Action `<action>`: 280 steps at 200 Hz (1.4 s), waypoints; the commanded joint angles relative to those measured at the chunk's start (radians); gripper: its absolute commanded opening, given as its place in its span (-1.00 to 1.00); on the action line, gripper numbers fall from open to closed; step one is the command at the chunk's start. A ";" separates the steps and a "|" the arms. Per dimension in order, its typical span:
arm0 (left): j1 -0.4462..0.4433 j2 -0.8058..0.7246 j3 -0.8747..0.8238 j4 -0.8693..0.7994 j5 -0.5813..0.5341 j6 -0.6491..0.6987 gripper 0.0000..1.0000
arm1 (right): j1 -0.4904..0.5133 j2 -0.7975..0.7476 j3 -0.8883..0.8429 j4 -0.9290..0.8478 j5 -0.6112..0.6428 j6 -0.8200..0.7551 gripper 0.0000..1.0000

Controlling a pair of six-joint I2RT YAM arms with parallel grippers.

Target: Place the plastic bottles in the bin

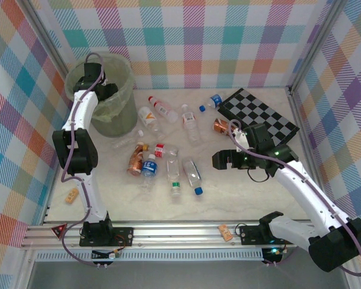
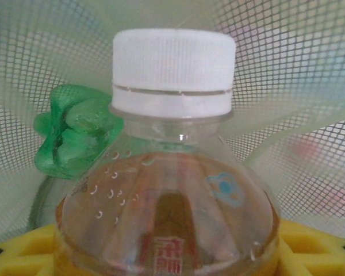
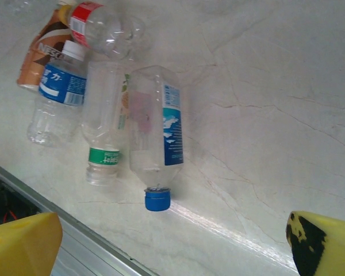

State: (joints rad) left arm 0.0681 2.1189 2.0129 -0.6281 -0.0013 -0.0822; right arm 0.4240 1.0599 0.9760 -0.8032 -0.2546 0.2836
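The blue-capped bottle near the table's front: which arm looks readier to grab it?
Probably the right. Its open right gripper hovers just beside that blue-capped bottle, while the left gripper is at the bin with a white-capped bottle between its fingers.

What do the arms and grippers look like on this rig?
Left arm and right arm: white links, black joints, a thin greyish cable along each. Left gripper and right gripper: black bodies, yellow fingers, one black-marked.
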 commanded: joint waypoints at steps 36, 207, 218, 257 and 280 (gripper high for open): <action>-0.008 -0.029 -0.009 -0.008 0.033 0.027 0.59 | -0.002 -0.004 -0.011 -0.026 0.041 0.012 0.99; -0.059 -0.349 0.150 -0.134 0.174 0.038 0.94 | 0.441 0.432 0.084 0.132 0.331 0.166 0.72; -0.088 -0.404 0.109 -0.130 0.177 0.027 0.94 | 0.451 0.469 0.098 0.143 0.315 0.173 0.70; -0.151 -0.653 -0.218 0.056 0.283 -0.160 0.89 | 0.453 0.575 0.134 0.161 0.316 0.176 0.68; -0.204 -0.775 -0.378 0.111 0.256 -0.212 0.87 | 0.455 0.619 0.145 0.172 0.310 0.163 0.67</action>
State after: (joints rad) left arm -0.0994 1.4368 1.7531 -0.6155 0.2394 -0.1928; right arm 0.8757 1.6421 1.0927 -0.6495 0.0605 0.4385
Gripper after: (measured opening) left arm 0.937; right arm 0.840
